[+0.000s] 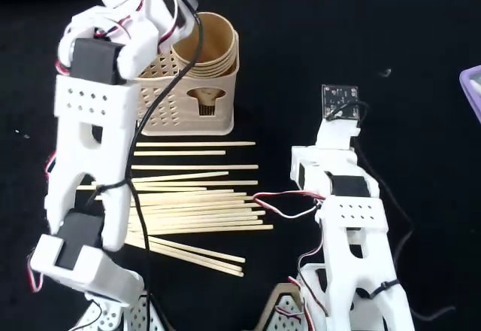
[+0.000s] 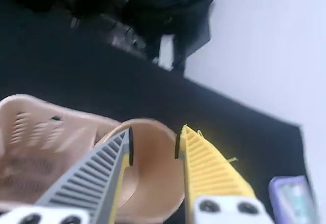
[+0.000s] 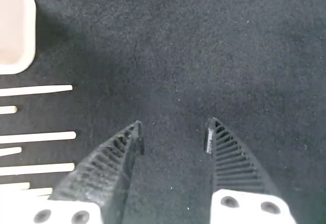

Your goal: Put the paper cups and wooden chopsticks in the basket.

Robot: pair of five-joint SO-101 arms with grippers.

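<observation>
Your left gripper (image 2: 153, 142) hangs over the basket (image 1: 188, 113) in the upper left of the high view. Its grey and yellow fingers are released, and the tan mouth of the paper cups (image 1: 210, 41) shows between them. The cups are nested in one upright stack, rims layered, in the right part of the pale latticed basket. The wooden chopsticks (image 1: 195, 214) lie loose on the black table (image 1: 301, 45) just below the basket, left of centre. They are thin pale sticks, mostly lying across the frame, with a few slanted at the lower edge. Your right gripper (image 3: 173, 132) is released too, tips parted over the table beside the stick ends.
</observation>
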